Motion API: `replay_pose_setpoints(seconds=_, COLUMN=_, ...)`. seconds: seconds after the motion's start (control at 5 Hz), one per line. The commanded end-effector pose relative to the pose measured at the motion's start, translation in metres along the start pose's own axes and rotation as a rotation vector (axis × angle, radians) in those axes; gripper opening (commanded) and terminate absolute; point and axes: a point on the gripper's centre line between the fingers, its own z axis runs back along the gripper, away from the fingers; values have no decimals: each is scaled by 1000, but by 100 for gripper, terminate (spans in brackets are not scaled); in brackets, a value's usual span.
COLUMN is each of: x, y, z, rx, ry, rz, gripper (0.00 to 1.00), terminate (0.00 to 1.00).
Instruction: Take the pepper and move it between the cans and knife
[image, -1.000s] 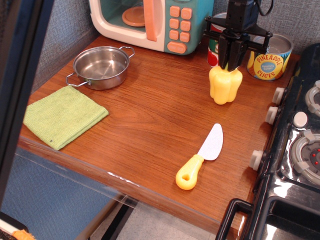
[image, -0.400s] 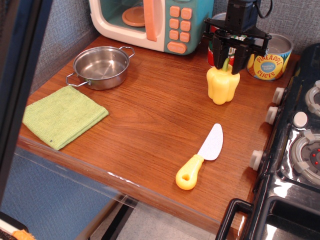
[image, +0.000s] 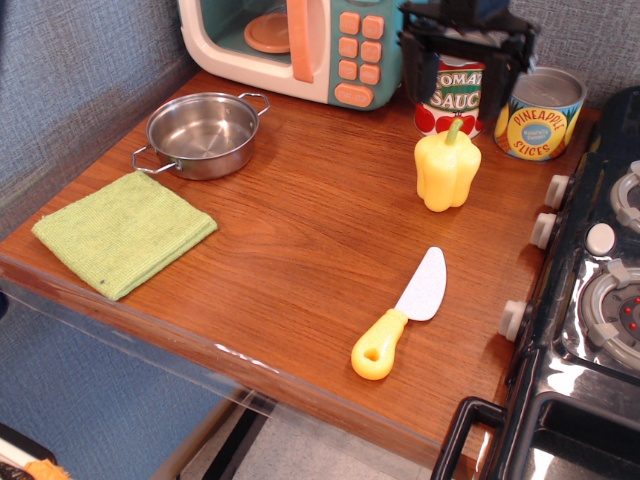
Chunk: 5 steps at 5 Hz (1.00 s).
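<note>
Observation.image view, single frame. Wooden table: brown grain, filling most of the frame below and left of the gripper, with grey fabric walls behind it. Black toy stove: below and right of the gripper, against the table's right edge, its white knobs facing the wood. Toy microwave: teal and cream, directly left of the gripper, an orange plate visible inside. Green cloth: flat, far to the lower left, near the table's front edge. Steel pot: left of the gripper and well apart from it, nothing inside. Gripper: black, at the top edge, jaws spread wide and holding nothing; it partly screens the cans, the red Tomato Sauce tin showing between its fingers, the Pineapple Slices tin just to its right. Pepper: yellow, upright on the table just below the gripper, free of the fingers, in front of the cans. Knife: farther below, lying flat, blade toward the pepper, handle toward the front edge; the pepper stands between it and the cans.
</note>
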Motion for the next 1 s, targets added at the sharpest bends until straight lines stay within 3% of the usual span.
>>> replay_pose_setpoints(seconds=0.0, x=-33, y=7, z=55, rx=68, ry=-134, rz=10, gripper=100, terminate=0)
replay_pose_setpoints(seconds=0.2, x=-51, y=15, z=57, rx=154, ry=-172, rz=55, gripper=100, terminate=0)
replay_pose_setpoints(seconds=0.4, x=-65, y=25, z=52, rx=175, ry=-170, rz=87, gripper=100, terminate=0)
replay_pose_setpoints(seconds=0.8, x=-74, y=31, z=41, rx=161, ry=-135, rz=91, gripper=100, terminate=0)
